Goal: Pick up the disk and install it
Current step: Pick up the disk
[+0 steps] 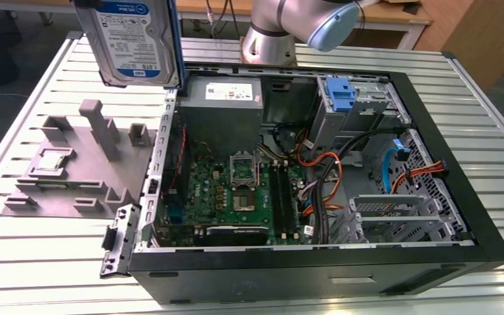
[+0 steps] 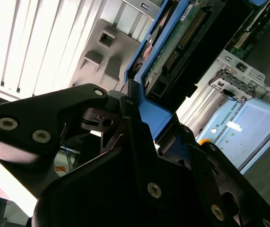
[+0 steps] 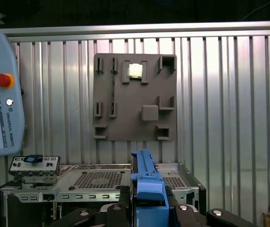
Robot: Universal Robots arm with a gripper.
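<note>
silver rectangular disk with blue plastic frame [image 1: 134, 42] held aloft at the exterior view's upper left, top edge cut off, black gripper [image 3: 149, 205] jaws clamped on its blue edge, open black computer case [image 1: 322, 269] nearby

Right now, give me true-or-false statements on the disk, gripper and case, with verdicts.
1. The gripper is clamped on the disk by its blue frame. True.
2. The disk sits in a drive bay of the case. False: it hangs in the air, at the exterior view's upper left, by the case's edge.
3. The case lies open with its motherboard exposed. True.
4. The grey fixture lies inside the case. False: it lies on the table beside the case, on the exterior view's left.
</note>
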